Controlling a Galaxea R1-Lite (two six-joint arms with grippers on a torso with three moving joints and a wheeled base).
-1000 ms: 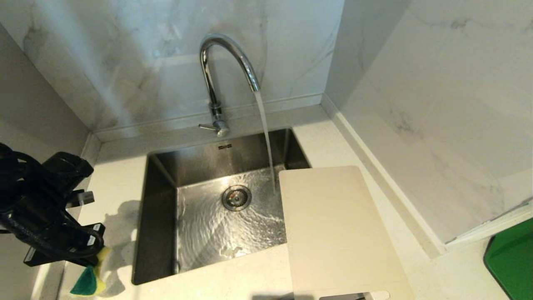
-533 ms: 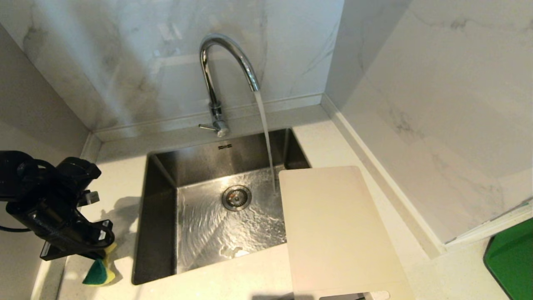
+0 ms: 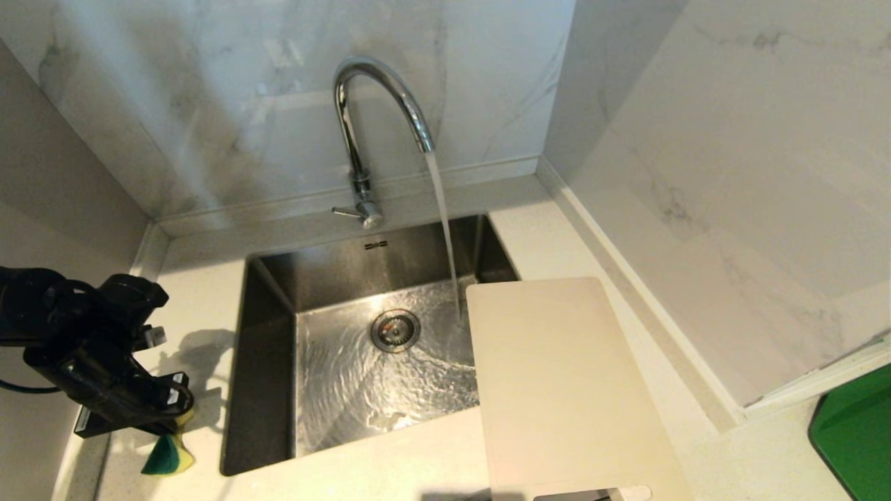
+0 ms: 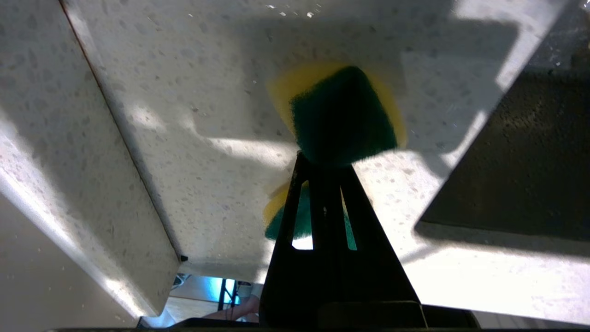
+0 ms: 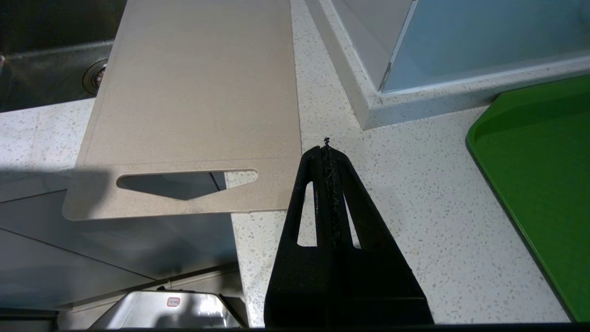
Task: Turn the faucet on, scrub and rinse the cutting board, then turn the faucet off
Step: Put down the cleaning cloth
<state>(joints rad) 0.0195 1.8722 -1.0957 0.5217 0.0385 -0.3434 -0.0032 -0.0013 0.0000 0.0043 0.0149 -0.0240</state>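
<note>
The chrome faucet is running, and a stream of water falls into the steel sink. Its thin lever points left at the base. The cream cutting board lies flat to the right of the sink, overhanging the basin's right edge; its slot handle end sticks out past the counter front. My left gripper is over the counter left of the sink, shut on a green-and-yellow sponge. My right gripper is shut and empty, held up above and beside the board's handle end.
A green tray sits on the counter at the far right. Marble walls close in behind and to the right of the sink. The counter's front edge is near both grippers.
My left gripper has carried the sponge a little to the right, toward the sink. The water keeps running and the board has not moved.
</note>
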